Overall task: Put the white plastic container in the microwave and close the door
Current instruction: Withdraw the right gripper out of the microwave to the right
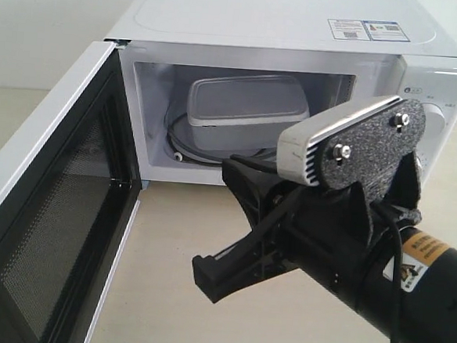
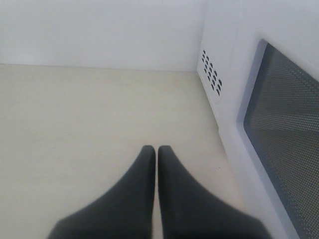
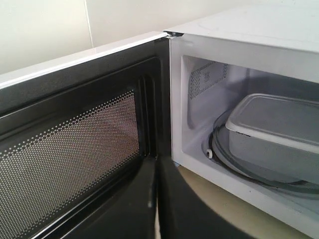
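The rectangular white translucent plastic container [image 1: 244, 110] sat inside the white boxy microwave [image 1: 301, 23], on its round glass turntable [image 3: 239, 172], apart from and farther back than the right gripper [image 3: 158, 167], whose black fingers [image 3: 179, 209] were pressed together, empty. The white mesh-windowed door [image 1: 52, 230] stood open at left; the left gripper [image 2: 157, 149], likewise closed on nothing, hung outside it

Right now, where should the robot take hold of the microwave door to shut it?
Probably the door's outer face, near the edge farthest from the microwave, coming from outside where the left gripper sits, jaws shut. It stands wide open; pushing there should swing it shut.
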`<action>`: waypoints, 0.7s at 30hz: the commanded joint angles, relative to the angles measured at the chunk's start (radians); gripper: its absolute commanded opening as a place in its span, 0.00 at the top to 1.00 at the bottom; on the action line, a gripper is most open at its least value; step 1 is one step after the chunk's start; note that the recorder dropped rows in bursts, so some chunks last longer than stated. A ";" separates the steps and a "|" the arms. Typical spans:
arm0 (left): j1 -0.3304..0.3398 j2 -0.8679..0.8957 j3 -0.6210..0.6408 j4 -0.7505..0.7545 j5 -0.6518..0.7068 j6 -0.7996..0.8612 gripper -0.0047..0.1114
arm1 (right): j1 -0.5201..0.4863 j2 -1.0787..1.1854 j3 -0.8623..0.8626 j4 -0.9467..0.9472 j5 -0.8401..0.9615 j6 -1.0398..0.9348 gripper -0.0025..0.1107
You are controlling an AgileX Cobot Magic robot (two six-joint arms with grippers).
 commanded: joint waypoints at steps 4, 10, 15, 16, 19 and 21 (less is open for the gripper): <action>-0.002 -0.004 0.004 -0.009 0.000 -0.002 0.92 | 0.003 -0.040 0.006 0.007 -0.007 -0.072 0.98; -0.002 -0.004 0.004 -0.009 0.000 -0.002 0.92 | -0.062 -0.070 0.006 0.025 0.020 -0.076 0.98; -0.002 -0.004 0.004 -0.009 0.000 -0.002 0.92 | -0.198 -0.133 0.006 0.025 0.156 -0.019 0.98; -0.002 -0.004 0.004 -0.009 0.000 -0.002 0.92 | -0.225 -0.153 0.006 0.023 0.202 -0.019 0.98; -0.002 -0.004 0.004 -0.009 0.000 -0.002 0.92 | -0.343 -0.246 0.006 0.023 0.345 -0.019 0.98; -0.002 -0.004 0.004 -0.009 0.000 -0.002 0.92 | -0.437 -0.328 0.006 0.023 0.446 -0.023 0.98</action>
